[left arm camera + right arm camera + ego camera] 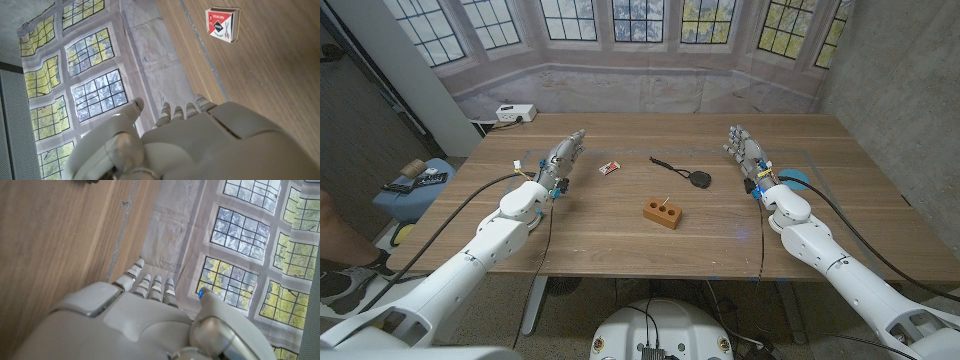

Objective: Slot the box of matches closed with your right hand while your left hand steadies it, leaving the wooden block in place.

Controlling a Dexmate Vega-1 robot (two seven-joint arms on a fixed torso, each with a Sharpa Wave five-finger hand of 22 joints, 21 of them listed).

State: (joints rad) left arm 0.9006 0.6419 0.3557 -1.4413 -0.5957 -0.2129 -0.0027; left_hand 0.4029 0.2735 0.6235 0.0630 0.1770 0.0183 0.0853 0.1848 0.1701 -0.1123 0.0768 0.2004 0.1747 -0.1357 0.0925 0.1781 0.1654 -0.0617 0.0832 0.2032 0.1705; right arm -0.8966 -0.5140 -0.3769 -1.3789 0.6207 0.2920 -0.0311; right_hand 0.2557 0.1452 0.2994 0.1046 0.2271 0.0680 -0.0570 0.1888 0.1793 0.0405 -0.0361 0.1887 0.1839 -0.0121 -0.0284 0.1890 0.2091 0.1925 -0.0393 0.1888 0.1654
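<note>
A small red and white matchbox (609,168) lies on the wooden table (620,240), between my two hands and nearer the left one; the left wrist view shows the matchbox (223,24) with its printed face up. A brown wooden block (663,213) with holes in its top and a thin stick standing in it sits nearer the front, at the middle. My left hand (561,157) stands on its edge to the left of the matchbox, fingers straight, holding nothing. My right hand (744,149) stands the same way at the right, fingers straight and apart from everything.
A small black disc with a black cord (693,177) lies between the matchbox and my right hand. A white box (515,113) sits beyond the table's far left corner. A blue stool with dark items (415,184) stands left of the table.
</note>
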